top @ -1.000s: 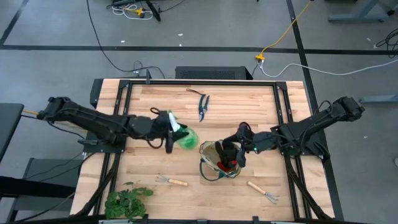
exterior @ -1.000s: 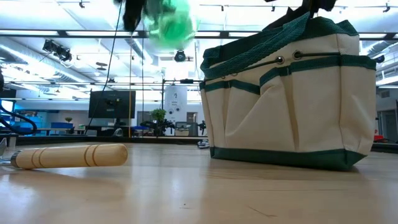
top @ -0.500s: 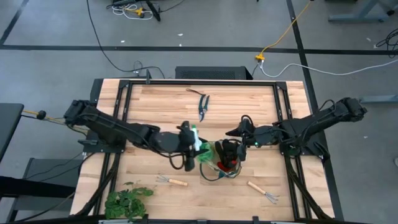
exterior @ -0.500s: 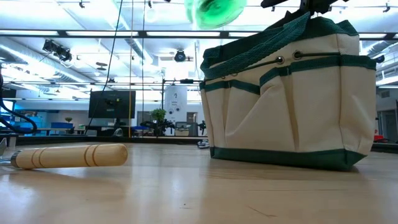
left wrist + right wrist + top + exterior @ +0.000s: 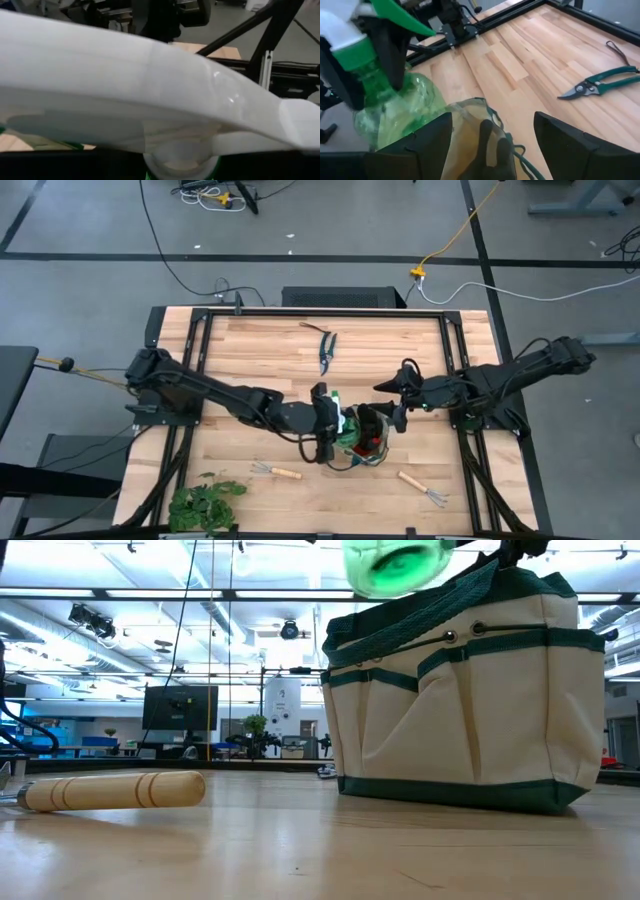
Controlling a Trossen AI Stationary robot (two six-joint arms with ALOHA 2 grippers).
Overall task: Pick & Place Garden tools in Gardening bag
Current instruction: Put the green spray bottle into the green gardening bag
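The green spray bottle (image 5: 342, 426) with its white nozzle (image 5: 150, 90) is in my left gripper (image 5: 332, 425), which is shut on it above the left rim of the gardening bag (image 5: 362, 448). In the low view the bottle (image 5: 395, 565) hangs over the cream and green bag (image 5: 470, 710). Something red shows inside the bag (image 5: 372, 445). My right gripper (image 5: 392, 416) is open at the bag's right side, with the bag's rim seen between its fingers. My left gripper pinches the bottle's neck (image 5: 357, 55), just below the white nozzle, between its two fingers (image 5: 390, 60). The fingers come level from the table's left and lie across the neck. The bottle is lifted clear and tilted, its clear green body (image 5: 395, 115) below the fingers. My right gripper's fingers (image 5: 420, 145) stand wide apart. In the low view the handle strap (image 5: 440, 600) is drawn up toward the gripper at the frame's top.
Pruning shears (image 5: 327, 352) lie at the table's far middle. One wooden-handled hand rake (image 5: 275, 471) lies near the bag's left and another (image 5: 423, 487) near its right, toward the near edge. A leafy plant bunch (image 5: 205, 502) lies at the near left corner.
My left gripper has carried the spray bottle toward the table's right edge, from the table's middle to above the bag's left rim, still lifted clear. My right gripper has drawn back a little toward the table's right and far edges.
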